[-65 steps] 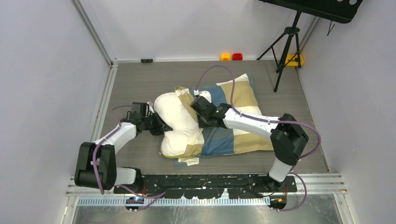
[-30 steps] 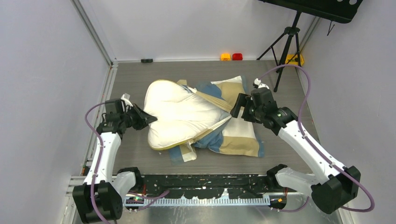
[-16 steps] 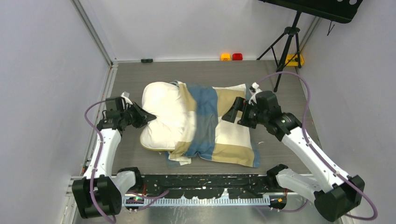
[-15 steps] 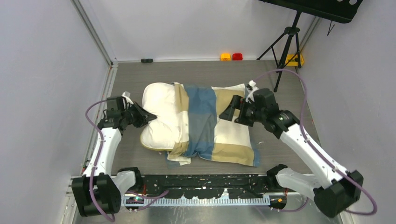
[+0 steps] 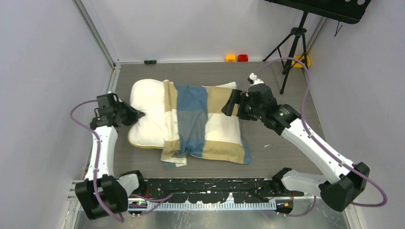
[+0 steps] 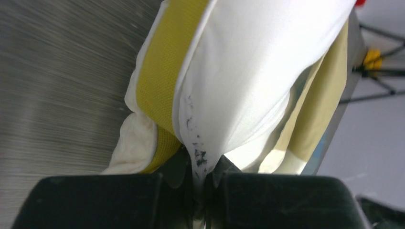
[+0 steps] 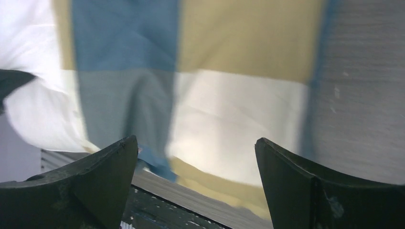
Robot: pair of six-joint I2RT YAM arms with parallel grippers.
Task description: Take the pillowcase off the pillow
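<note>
The cream-white pillow (image 5: 143,112) lies on the table with its left third bare. The blue, tan and white checked pillowcase (image 5: 205,125) covers the rest of it and lies flat to the right. My left gripper (image 5: 132,115) is at the pillow's left edge. In the left wrist view it (image 6: 203,175) is shut on a pinch of the pillow's white fabric (image 6: 258,71) beside the yellow edging. My right gripper (image 5: 233,103) hovers over the pillowcase's far right part. In its own view it (image 7: 196,149) stands wide open above the pillowcase (image 7: 229,95), with nothing between its fingers.
A black tripod (image 5: 291,47) stands at the back right beside a yellow block (image 5: 301,60). Small yellow (image 5: 230,58) and red (image 5: 243,57) objects sit at the back edge. Walls close in on both sides. The black mounting rail (image 5: 210,183) runs along the near edge.
The pillow and pillowcase have slid left with my left gripper. The pillowcase, earlier stretched toward my right gripper, now lies flat. My right gripper has moved right and farther back above it.
</note>
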